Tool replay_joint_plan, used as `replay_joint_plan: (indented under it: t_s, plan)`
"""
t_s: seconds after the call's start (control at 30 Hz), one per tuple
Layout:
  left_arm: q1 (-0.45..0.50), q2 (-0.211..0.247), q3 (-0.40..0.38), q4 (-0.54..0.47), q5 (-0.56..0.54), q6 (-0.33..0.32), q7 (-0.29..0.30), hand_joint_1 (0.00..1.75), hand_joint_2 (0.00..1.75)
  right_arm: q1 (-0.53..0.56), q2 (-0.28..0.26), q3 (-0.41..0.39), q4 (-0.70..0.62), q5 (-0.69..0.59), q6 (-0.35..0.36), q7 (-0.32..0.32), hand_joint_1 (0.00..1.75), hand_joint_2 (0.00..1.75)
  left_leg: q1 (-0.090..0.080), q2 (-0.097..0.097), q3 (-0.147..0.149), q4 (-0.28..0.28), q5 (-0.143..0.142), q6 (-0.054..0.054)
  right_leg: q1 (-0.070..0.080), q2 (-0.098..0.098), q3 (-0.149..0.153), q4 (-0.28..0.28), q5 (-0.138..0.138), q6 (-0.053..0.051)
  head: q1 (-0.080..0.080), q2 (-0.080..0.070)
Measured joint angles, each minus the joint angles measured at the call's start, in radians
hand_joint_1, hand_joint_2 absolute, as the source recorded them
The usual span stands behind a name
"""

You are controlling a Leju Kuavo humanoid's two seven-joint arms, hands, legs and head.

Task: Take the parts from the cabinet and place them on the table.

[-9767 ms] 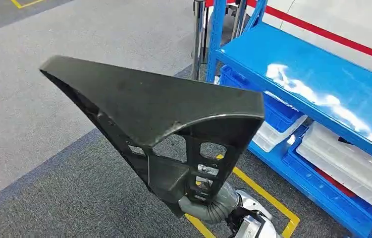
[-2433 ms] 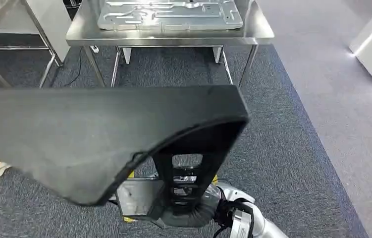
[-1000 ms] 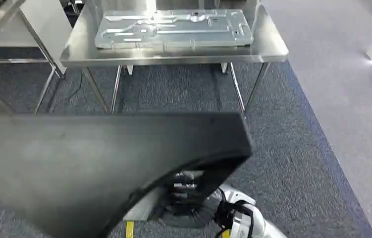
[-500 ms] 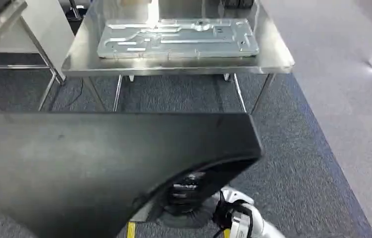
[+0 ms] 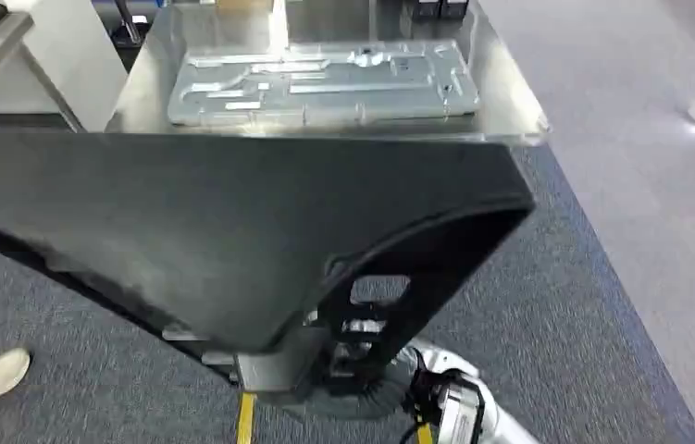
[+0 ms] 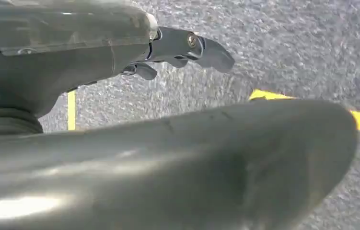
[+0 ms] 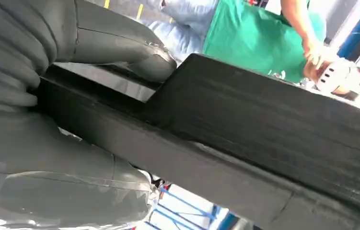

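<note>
Head view showed you the large black triangular moulded part (image 5: 232,231) held up in front of the body, now overlapping the near edge of the stainless steel table (image 5: 510,92) — half a second earlier a strip of carpet still lay between them, so the carry was, I judge, almost over. The right hand (image 7: 72,86) grasped the part's ribbed frame, thumb on one side, palm on the other. The left hand (image 6: 120,43) hung empty above the carpet, fingers loosely extended. The embossed silver metal panel (image 5: 325,83) covered only the near part of the tabletop — free room remained mainly beyond the panel's far side.
</note>
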Motion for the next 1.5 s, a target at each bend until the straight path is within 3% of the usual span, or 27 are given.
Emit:
replay_joint_plan:
  t_s: [0.07, 0.13, 0.17, 0.2, 0.23, 0.3, 0.33, 0.37, 0.4, 0.43, 0.53, 0.57, 0.67, 0.7, 0.73, 0.83, 0.9, 0.93, 1.03, 1.07, 1.17, 1.2, 1.23, 1.27, 1.37, 1.4, 1.5]
  plan:
    - [-0.002, 0.0, 0.0, 0.0, -0.004, -0.003, -0.001, 0.0, 0.0, -0.002, 0.002, -0.002, 0.0, 0.006, -0.006, -0.001, 1.68, 1.75, 0.004, -0.008, -0.041, 0.091, -0.039, -0.007, 0.0, -0.001, 0.015, -0.003, -0.008, -0.009, -0.003, 0.0]
    - [0.0, 0.001, 0.0, 0.0, -0.004, -0.003, -0.001, 0.0, 0.0, 0.002, 0.003, -0.002, 0.0, 0.008, -0.008, -0.001, 1.68, 1.75, 0.007, -0.009, -0.131, 0.227, -0.104, -0.013, 0.002, 0.001, 0.02, -0.002, -0.017, -0.01, -0.003, 0.0]
    - [0.002, 0.0, 0.0, 0.0, -0.004, -0.003, -0.001, 0.0, 0.0, 0.004, 0.003, -0.002, 0.0, 0.009, -0.008, -0.001, 1.68, 1.75, 0.008, -0.008, -0.167, 0.27, -0.12, -0.016, 0.002, 0.004, 0.023, -0.002, -0.021, -0.01, -0.002, 0.0]
    - [0.005, 0.0, 0.0, 0.0, -0.004, -0.003, -0.001, 0.0, 0.0, 0.007, 0.003, -0.002, 0.0, 0.01, -0.008, -0.001, 1.68, 1.75, 0.009, -0.008, -0.185, 0.271, -0.109, -0.018, 0.002, 0.007, 0.029, -0.002, -0.027, -0.008, -0.003, 0.0]
    - [0.006, 0.0, 0.0, 0.0, -0.004, -0.003, -0.001, 0.0, 0.0, 0.008, 0.003, -0.002, 0.0, 0.012, -0.01, -0.001, 1.68, 1.75, 0.011, -0.008, -0.18, 0.223, -0.068, -0.017, 0.002, 0.01, 0.039, -0.002, -0.034, -0.006, -0.003, 0.0]
    - [0.006, 0.001, 0.0, 0.0, -0.004, -0.003, -0.001, 0.0, 0.0, 0.009, 0.006, -0.002, 0.001, 0.024, -0.016, -0.001, 1.68, 1.75, 0.011, -0.008, -0.13, 0.058, 0.057, -0.013, 0.002, 0.01, 0.062, -0.002, -0.05, -0.001, -0.003, 0.0]
    - [0.007, 0.002, 0.0, 0.0, -0.004, -0.003, -0.002, 0.0, 0.0, 0.009, 0.008, -0.002, 0.003, 0.026, -0.019, -0.001, 1.68, 1.75, 0.009, -0.007, -0.117, -0.006, 0.1, -0.005, 0.001, 0.01, 0.064, -0.002, -0.056, 0.002, -0.002, 0.0]
    - [0.005, 0.002, 0.0, 0.0, -0.004, -0.003, -0.002, 0.0, 0.0, 0.01, 0.011, -0.001, 0.005, 0.026, -0.021, -0.001, 1.68, 1.75, 0.001, -0.006, -0.122, -0.006, 0.055, -0.005, 0.004, 0.013, 0.067, 0.001, -0.06, 0.007, -0.002, 0.0]
    - [0.004, 0.003, 0.0, 0.0, -0.004, -0.003, -0.002, 0.0, 0.0, 0.01, 0.013, -0.001, 0.006, 0.024, -0.024, -0.001, 1.68, 1.75, -0.001, -0.007, -0.119, -0.004, 0.048, 0.005, 0.004, 0.013, 0.064, -0.001, -0.064, 0.015, -0.002, 0.0]
    - [0.008, 0.004, 0.0, 0.0, -0.004, -0.003, -0.003, 0.0, 0.0, 0.011, 0.013, -0.001, 0.006, 0.024, -0.024, -0.001, 1.68, 1.75, -0.002, -0.007, -0.116, -0.013, 0.071, 0.013, 0.004, 0.013, 0.072, 0.003, -0.064, 0.022, -0.002, 0.0]
    - [0.009, 0.004, 0.0, 0.0, -0.004, -0.005, -0.009, 0.0, 0.0, 0.011, 0.013, -0.001, 0.006, 0.021, -0.027, -0.002, 1.68, 1.75, 0.009, -0.011, -0.081, -0.026, 0.074, 0.03, 0.002, 0.012, 0.074, 0.041, -0.073, 0.039, 0.0, 0.0]
    - [0.008, 0.004, 0.0, 0.0, -0.005, -0.006, -0.011, 0.0, 0.0, 0.008, 0.013, -0.001, 0.006, 0.016, -0.028, -0.003, 1.68, 1.75, 0.01, -0.011, -0.074, -0.029, 0.071, 0.035, 0.003, 0.012, 0.047, 0.088, -0.091, 0.042, 0.001, 0.0]
    - [0.007, 0.004, 0.0, 0.0, -0.006, -0.01, -0.016, 0.0, 0.0, 0.011, 0.011, -0.001, 0.006, 0.007, -0.032, -0.002, 1.68, 1.75, 0.01, -0.012, -0.065, -0.029, 0.056, 0.036, -0.009, 0.011, -0.094, 0.285, -0.178, 0.059, 0.002, 0.0]
    - [0.008, 0.004, 0.0, 0.0, -0.008, -0.01, -0.016, 0.0, 0.0, 0.013, 0.01, -0.001, 0.006, 0.006, -0.032, -0.003, 1.68, 1.75, 0.011, -0.013, -0.059, -0.029, 0.05, 0.034, -0.011, 0.011, -0.121, 0.303, -0.173, 0.061, 0.001, 0.0]
    - [0.008, 0.004, 0.0, 0.0, -0.008, -0.01, -0.016, 0.0, 0.0, 0.013, 0.01, -0.001, 0.006, 0.006, -0.032, -0.002, 1.68, 1.75, 0.012, -0.014, -0.05, -0.029, 0.042, 0.032, -0.015, 0.011, -0.125, 0.278, -0.144, 0.061, 0.002, 0.0]
    - [0.008, 0.003, 0.0, 0.0, -0.008, -0.01, -0.016, 0.0, 0.0, 0.012, 0.008, -0.001, 0.006, 0.005, -0.032, -0.002, 1.68, 1.75, 0.015, -0.016, -0.018, -0.031, 0.014, 0.018, -0.018, 0.009, -0.05, 0.045, 0.03, 0.058, 0.002, 0.0]
    - [0.003, 0.004, 0.0, 0.0, -0.009, -0.012, -0.017, 0.0, 0.0, 0.012, 0.007, 0.0, 0.008, 0.003, -0.033, -0.002, 1.68, 1.75, 0.014, -0.017, -0.01, -0.032, 0.004, 0.005, -0.007, 0.006, -0.055, 0.025, -0.003, 0.044, 0.001, 0.0]
    - [0.003, 0.005, 0.0, 0.0, -0.014, -0.013, -0.018, 0.0, 0.0, 0.012, 0.006, 0.0, 0.007, -0.002, -0.035, -0.002, 1.68, 1.75, 0.014, -0.016, -0.011, -0.039, -0.001, -0.003, -0.006, 0.007, -0.053, 0.023, 0.016, 0.037, 0.001, 0.0]
    - [-0.001, 0.005, -0.002, 0.0, -0.021, -0.013, -0.018, 0.0, 0.0, -0.001, 0.003, 0.0, 0.005, -0.025, -0.037, -0.003, 1.68, 1.75, 0.017, -0.016, 0.007, -0.014, -0.006, -0.022, -0.011, 0.01, -0.02, 0.01, 0.005, 0.015, 0.0, 0.0]
    - [-0.005, 0.005, -0.003, 0.0, -0.025, -0.013, -0.017, 0.0, 0.0, -0.008, 0.001, 0.0, 0.005, -0.032, -0.037, -0.003, 1.68, 1.75, 0.018, -0.016, -0.014, 0.032, -0.009, -0.023, -0.01, 0.01, -0.011, 0.009, -0.001, 0.008, 0.0, 0.0]
    - [-0.007, 0.007, -0.005, 0.0, -0.032, -0.015, -0.014, 0.0, 0.0, -0.016, 0.001, 0.0, 0.005, -0.045, -0.028, -0.003, 1.68, 1.75, 0.019, -0.016, -0.155, 0.246, -0.093, -0.031, -0.004, 0.012, 0.009, 0.009, -0.023, -0.004, 0.0, 0.0]
    - [-0.004, 0.008, -0.006, 0.0, -0.035, -0.017, -0.014, 0.0, 0.0, -0.016, 0.0, 0.0, 0.005, -0.047, -0.026, -0.003, 1.68, 1.75, 0.019, -0.016, -0.187, 0.274, -0.107, -0.029, -0.001, 0.014, 0.019, 0.009, -0.032, -0.005, 0.0, 0.0]
    - [-0.003, 0.009, -0.007, 0.0, -0.036, -0.019, -0.013, 0.0, 0.0, -0.016, 0.0, 0.0, 0.005, -0.048, -0.026, -0.003, 1.68, 1.75, 0.018, -0.016, -0.198, 0.261, -0.099, -0.025, 0.002, 0.017, 0.031, 0.009, -0.04, -0.006, -0.001, 0.0]
    - [-0.003, 0.009, -0.008, 0.0, -0.037, -0.021, -0.013, 0.0, 0.0, -0.016, -0.001, 0.0, 0.005, -0.05, -0.024, -0.003, 1.68, 1.75, 0.018, -0.016, -0.193, 0.215, -0.066, -0.019, 0.005, 0.018, 0.046, 0.009, -0.051, -0.006, 0.0, 0.0]
    - [0.0, 0.017, -0.01, 0.0, -0.037, -0.022, -0.014, 0.0, 0.0, -0.016, -0.008, 0.0, 0.003, -0.056, -0.023, -0.003, 1.68, 1.75, 0.002, -0.017, -0.155, 0.012, 0.128, 0.013, 0.007, 0.016, 0.082, 0.008, -0.083, -0.002, 0.002, 0.0]
    - [-0.001, 0.016, -0.01, 0.001, -0.04, -0.023, -0.014, 0.0, 0.0, -0.014, -0.009, 0.0, 0.003, -0.057, -0.023, -0.002, 1.68, 1.75, -0.003, -0.015, -0.16, 0.005, 0.095, 0.01, 0.009, 0.022, 0.082, 0.007, -0.086, 0.003, 0.004, 0.0]
    - [0.002, 0.022, -0.015, 0.001, -0.044, -0.024, -0.018, 0.0, 0.0, -0.014, -0.016, -0.001, -0.004, -0.058, -0.032, -0.003, 1.68, 1.75, -0.006, -0.017, -0.14, -0.012, 0.103, 0.023, 0.005, 0.02, 0.096, 0.01, -0.085, 0.02, 0.005, 0.0]
